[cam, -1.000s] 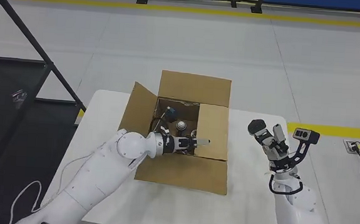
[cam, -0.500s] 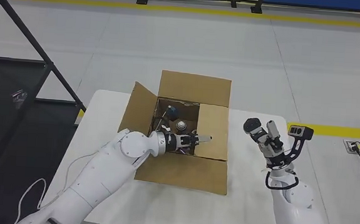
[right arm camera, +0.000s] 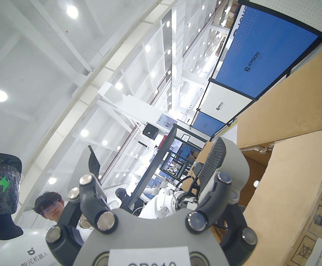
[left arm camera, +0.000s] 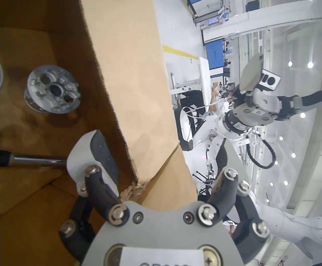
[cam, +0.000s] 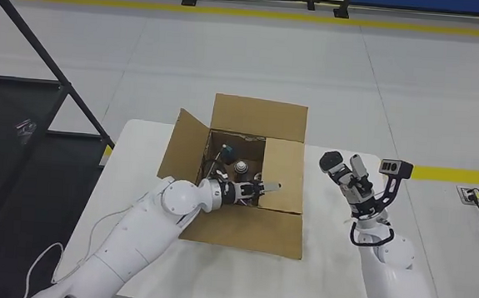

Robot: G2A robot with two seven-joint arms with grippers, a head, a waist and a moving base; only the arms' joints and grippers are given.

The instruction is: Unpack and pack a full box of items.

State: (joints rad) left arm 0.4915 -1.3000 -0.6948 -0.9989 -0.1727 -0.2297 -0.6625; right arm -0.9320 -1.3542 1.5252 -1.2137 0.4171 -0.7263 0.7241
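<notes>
- In the top view the open cardboard box (cam: 251,226) sits in the middle of the white table (cam: 331,272), flaps spread. Its contents appear there as small dark shapes (cam: 234,161), too small to identify.
- The left wrist view makes them plainer: a silver metal wheel-like part (left arm camera: 51,92) lies on the box floor, with a metal rod (left arm camera: 35,158) near it.
- The left gripper (cam: 262,188) is at the box's right inner flap. From the wrist, its claw (left arm camera: 161,148) is spread wide. One finger (left arm camera: 100,151) is inside the box, the other is outside, and the flap's edge (left arm camera: 130,75) stands between them.
- The right gripper (cam: 344,165) is raised to the right of the box, apart from it. In its own wrist view the claw (right arm camera: 156,161) is wide apart and holds nothing, with the box wall (right arm camera: 289,176) beside it.
- Print: each wrist plate carries a white label (right arm camera: 151,257), cut off by the frame. The box side has small handling symbols (right arm camera: 305,249). Blue wall panels (right arm camera: 266,50) carry dark lettering.
</notes>
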